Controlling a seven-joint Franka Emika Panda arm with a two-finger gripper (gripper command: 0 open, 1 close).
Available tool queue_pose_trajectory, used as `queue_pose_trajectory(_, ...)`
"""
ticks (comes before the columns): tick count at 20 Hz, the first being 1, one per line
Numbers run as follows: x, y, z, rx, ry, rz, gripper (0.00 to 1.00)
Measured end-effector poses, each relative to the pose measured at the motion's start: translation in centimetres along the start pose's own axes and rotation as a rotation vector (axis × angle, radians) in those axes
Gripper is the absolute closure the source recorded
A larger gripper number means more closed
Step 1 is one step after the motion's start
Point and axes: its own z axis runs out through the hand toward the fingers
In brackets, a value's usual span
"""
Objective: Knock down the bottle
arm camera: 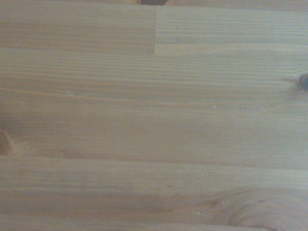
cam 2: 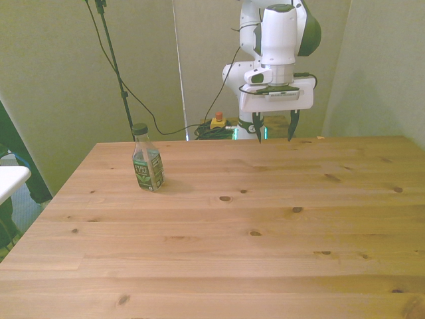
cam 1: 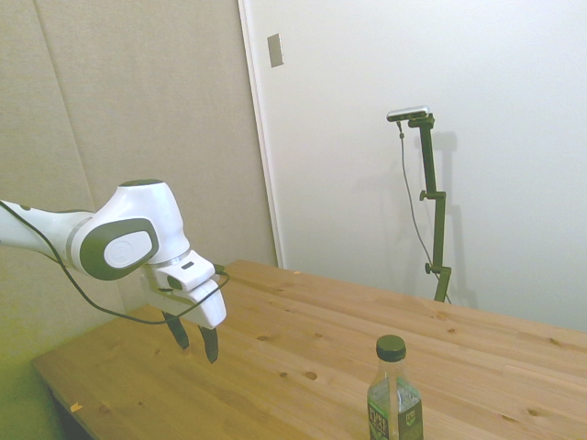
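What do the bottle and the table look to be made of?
The bottle: apparently clear plastic, since the wood shows through its body; dark green cap and label. The table: jointed wooden boards, likely pine, with visible grain and knots and a fairly matte finish.

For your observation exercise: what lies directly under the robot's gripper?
Only bare wooden table: the wrist view shows planks and knots, nothing else. The gripper hangs open above it, and the bottle stands upright, apart, toward the front view's left. Nothing is covered.

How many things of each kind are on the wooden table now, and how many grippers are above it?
Bottle, upright, green cap: 1
Gripper, open, above the table: 1
Total: 2
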Motion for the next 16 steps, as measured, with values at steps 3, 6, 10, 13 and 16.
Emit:
queue_pose_trajectory(3,0.4,0.4,0.2,-0.012,0.007,0.021,0.0)
queue_pose_trajectory(6,3.0,2.5,0.0,-0.029,0.026,0.07,0.0)
queue_pose_trajectory(10,7.7,7.5,-0.9,-0.049,0.063,0.166,0.0)
queue_pose_trajectory(13,11.2,11.2,-1.9,-0.033,0.073,0.231,0.0)
queue_pose_trajectory(16,14.7,13.8,-2.0,-0.028,0.085,0.292,0.0)
